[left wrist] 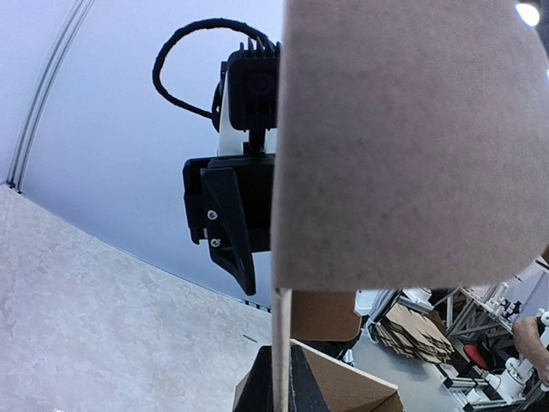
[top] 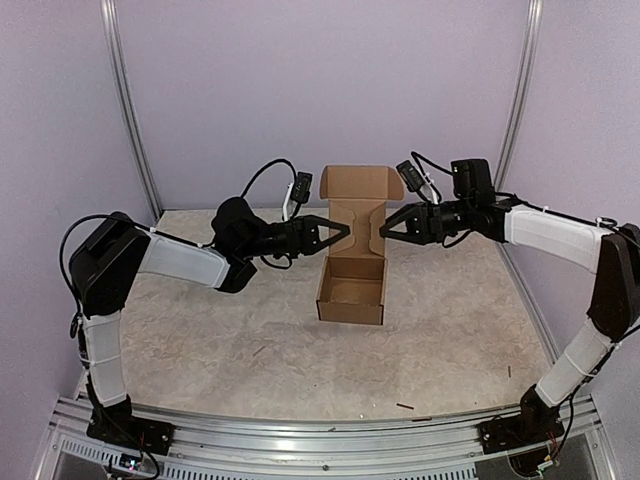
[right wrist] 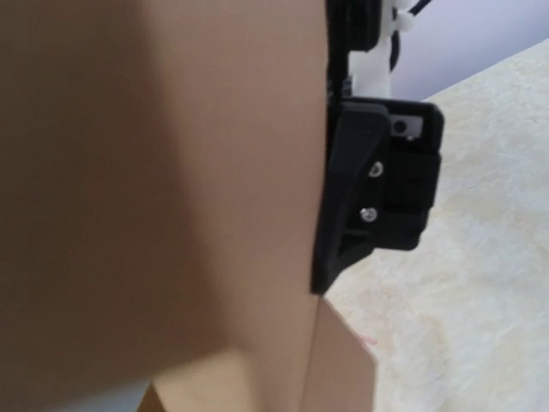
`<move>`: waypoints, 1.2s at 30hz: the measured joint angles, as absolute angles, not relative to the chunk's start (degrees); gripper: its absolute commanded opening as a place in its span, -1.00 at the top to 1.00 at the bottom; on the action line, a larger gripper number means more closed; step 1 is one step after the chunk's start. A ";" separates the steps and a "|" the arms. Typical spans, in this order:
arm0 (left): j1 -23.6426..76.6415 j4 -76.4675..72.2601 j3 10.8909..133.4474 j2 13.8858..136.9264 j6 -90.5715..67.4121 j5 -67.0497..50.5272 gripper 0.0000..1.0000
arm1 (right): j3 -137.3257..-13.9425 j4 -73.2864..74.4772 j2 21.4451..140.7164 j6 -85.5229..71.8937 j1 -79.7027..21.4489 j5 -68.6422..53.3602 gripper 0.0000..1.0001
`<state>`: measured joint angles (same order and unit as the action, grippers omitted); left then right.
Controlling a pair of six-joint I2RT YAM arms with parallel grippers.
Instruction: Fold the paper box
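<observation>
The paper box [top: 352, 292] is held up over the middle of the desk [top: 200, 330], its lid upright at the back. The left pincer [top: 344, 232] is clamped on the lid's left flap. The right pincer [top: 385, 228] is at the right flap, and I cannot tell whether it grips.

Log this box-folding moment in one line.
left fingers: shut on plain brown cardboard paper box at upright lid edge | right fingers: at opposite lid edge, grip unclear | box base: formed, open

Robotics lab: lilac booth walls [top: 320, 80], aluminium rail [top: 300, 437] fronting the desk [top: 200, 340], stacked cardboard blanks [left wrist: 416, 330] and metal racks [left wrist: 470, 319] beyond.
</observation>
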<state>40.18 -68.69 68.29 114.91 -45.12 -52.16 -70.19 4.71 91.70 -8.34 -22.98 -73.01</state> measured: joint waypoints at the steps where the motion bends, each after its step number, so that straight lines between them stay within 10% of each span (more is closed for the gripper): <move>1: 40.27 -68.62 68.40 114.91 -45.12 -51.66 1.00 | -69.65 3.46 91.15 -9.15 -22.98 -72.34 0.57; 16: 41.43 -66.19 70.65 114.93 -44.05 -48.23 0.65 | -66.00 -3.51 86.67 -13.80 -23.20 -64.42 1.00; 20: 42.28 -64.86 70.50 114.91 -43.51 -48.60 0.95 | -66.00 -2.33 86.65 -11.68 -24.29 -63.11 1.00; 29: 42.26 -64.14 70.22 114.93 -42.83 -50.26 1.00 | -66.59 -3.62 88.05 -14.11 -24.73 -65.36 0.52; 36: 42.28 -63.92 70.54 115.68 -42.89 -51.40 1.00 | -66.81 -5.91 90.17 -16.78 -24.99 -67.09 0.51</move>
<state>42.28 -63.92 70.54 115.68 -42.89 -51.40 -66.81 -5.91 90.17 -16.78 -24.99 -67.09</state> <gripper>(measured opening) 0.030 0.252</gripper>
